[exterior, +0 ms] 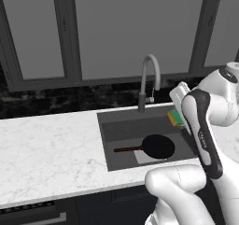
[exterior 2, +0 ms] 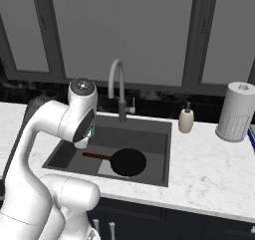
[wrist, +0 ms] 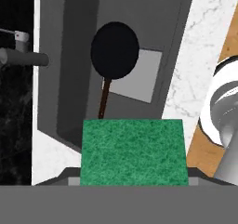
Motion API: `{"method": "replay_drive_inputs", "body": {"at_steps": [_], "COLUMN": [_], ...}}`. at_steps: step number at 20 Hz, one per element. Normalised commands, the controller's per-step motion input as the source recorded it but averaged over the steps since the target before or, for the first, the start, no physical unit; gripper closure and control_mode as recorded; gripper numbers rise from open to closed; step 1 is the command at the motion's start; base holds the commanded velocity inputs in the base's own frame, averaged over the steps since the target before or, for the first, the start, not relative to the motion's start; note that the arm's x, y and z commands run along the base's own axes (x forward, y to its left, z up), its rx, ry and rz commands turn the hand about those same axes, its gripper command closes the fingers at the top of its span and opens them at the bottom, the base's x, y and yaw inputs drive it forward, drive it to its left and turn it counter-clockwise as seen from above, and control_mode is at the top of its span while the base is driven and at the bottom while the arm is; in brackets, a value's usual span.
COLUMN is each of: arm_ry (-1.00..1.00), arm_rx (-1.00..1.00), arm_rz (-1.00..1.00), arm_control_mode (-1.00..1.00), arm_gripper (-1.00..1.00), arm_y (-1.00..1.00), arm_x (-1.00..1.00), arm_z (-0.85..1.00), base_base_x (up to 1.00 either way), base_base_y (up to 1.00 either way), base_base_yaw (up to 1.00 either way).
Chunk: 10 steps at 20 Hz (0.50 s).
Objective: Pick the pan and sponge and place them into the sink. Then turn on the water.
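Observation:
The black pan [exterior: 158,146] lies flat on the bottom of the dark grey sink [exterior: 122,126], its brown handle pointing left. It also appears in the right base view, pan [exterior 2: 128,162], and in the hand view, pan [wrist: 115,50]. My gripper [wrist: 134,180] is shut on the green sponge [wrist: 134,151], which hides the fingertips. The sponge [exterior: 176,118] hangs with its yellow edge over the sink's right rim, above and right of the pan. A sliver of the sponge [exterior 2: 93,127] peeks out behind my arm. No water is in view at the faucet [exterior: 150,77].
A white soap dispenser [exterior 2: 186,120] and a paper towel roll [exterior 2: 236,112] stand on the marble counter [exterior 2: 209,159] right of the sink. Window frames rise behind the faucet. The counter [exterior: 51,144] stretches left of the sink.

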Motion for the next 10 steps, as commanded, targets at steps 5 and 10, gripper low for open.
{"method": "replay_drive_inputs", "body": {"at_steps": [5,10], "arm_ry": [0.1,0.04], "arm_rx": [0.23,0.11], "arm_rz": [-0.24,-0.09], "arm_control_mode": [-1.0,-1.0], "arm_gripper": [1.0,1.0], "arm_y": [-0.81,-0.37], "arm_x": [0.0,0.16], "arm_z": [0.0,-0.07], "base_base_x": [0.0,0.0], "base_base_y": [0.0,0.0], "base_base_yaw": [0.0,0.0]}}
